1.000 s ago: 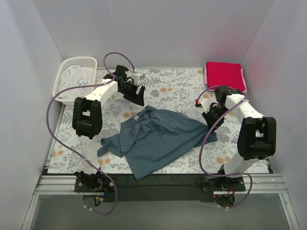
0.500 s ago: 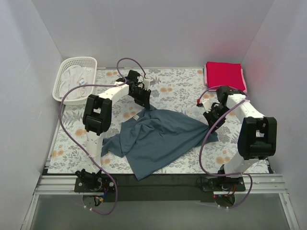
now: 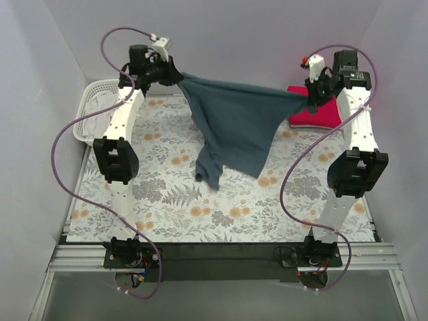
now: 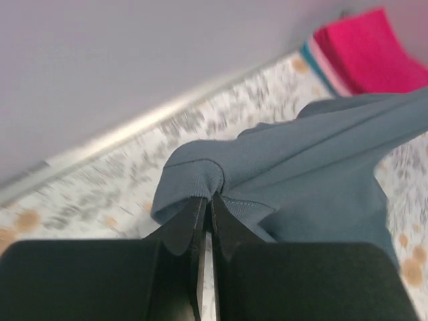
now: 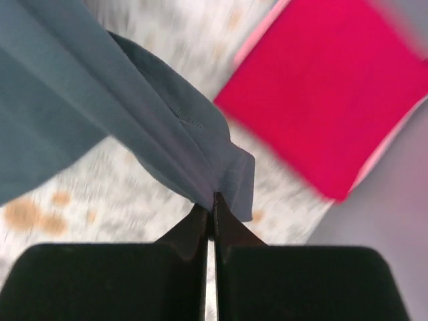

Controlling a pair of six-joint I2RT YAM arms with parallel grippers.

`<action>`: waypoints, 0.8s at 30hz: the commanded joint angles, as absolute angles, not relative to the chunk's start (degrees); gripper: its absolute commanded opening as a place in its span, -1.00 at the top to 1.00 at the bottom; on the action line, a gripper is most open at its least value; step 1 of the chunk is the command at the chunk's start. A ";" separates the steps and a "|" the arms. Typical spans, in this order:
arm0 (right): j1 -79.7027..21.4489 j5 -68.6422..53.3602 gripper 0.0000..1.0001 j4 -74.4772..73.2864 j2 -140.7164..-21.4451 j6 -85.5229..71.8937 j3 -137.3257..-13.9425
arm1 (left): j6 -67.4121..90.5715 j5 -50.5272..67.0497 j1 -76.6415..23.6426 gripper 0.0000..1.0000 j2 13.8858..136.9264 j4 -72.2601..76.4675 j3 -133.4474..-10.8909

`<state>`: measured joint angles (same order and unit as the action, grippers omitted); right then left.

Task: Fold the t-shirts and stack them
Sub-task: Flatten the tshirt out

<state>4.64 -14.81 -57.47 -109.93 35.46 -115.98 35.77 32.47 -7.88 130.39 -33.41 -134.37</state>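
The slate blue t-shirt (image 3: 237, 120) hangs stretched in the air between both raised arms, its lower part drooping toward the table. My left gripper (image 3: 177, 75) is shut on one corner of it (image 4: 200, 177) at the upper left. At the upper right, my right gripper (image 3: 309, 99) is shut on the other corner (image 5: 221, 177). A folded crimson red t-shirt (image 3: 319, 115) lies at the back right with a pale pink t-shirt edge (image 5: 388, 150) under it; the red one also shows in the left wrist view (image 4: 368, 57).
A white lattice basket (image 3: 93, 110) holding pale cloth stands at the back left. The floral-print cloth (image 3: 200, 207) covers the table. White walls close in on three sides.
Left gripper closed on the blue t-shirt's far corner. Both arms then rose high and spread apart, lifting the shirt off the table and stretching it between them.
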 commanded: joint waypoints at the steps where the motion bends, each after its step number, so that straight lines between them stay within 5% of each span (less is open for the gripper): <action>1: 5.45 -9.50 0.97 -52.04 -111.61 30.07 -132.94 | 42.52 26.11 -1.86 1.00 122.19 -16.12 -134.48; 5: 5.45 -5.72 0.97 -42.32 -108.12 27.25 -137.03 | 47.02 28.39 2.89 1.00 117.17 -4.06 -134.48; 10: 5.36 -5.36 0.97 -25.07 -90.92 27.86 -114.29 | 42.91 34.00 5.53 1.00 108.30 3.78 -126.66; 18: 5.01 -15.36 0.97 -27.93 -82.98 39.18 -90.14 | 22.10 45.16 6.06 1.00 87.30 0.36 -82.97; 24: 3.35 -22.49 0.97 -45.23 -69.81 63.51 -68.35 | -12.06 46.76 6.59 1.00 66.92 -42.07 -62.08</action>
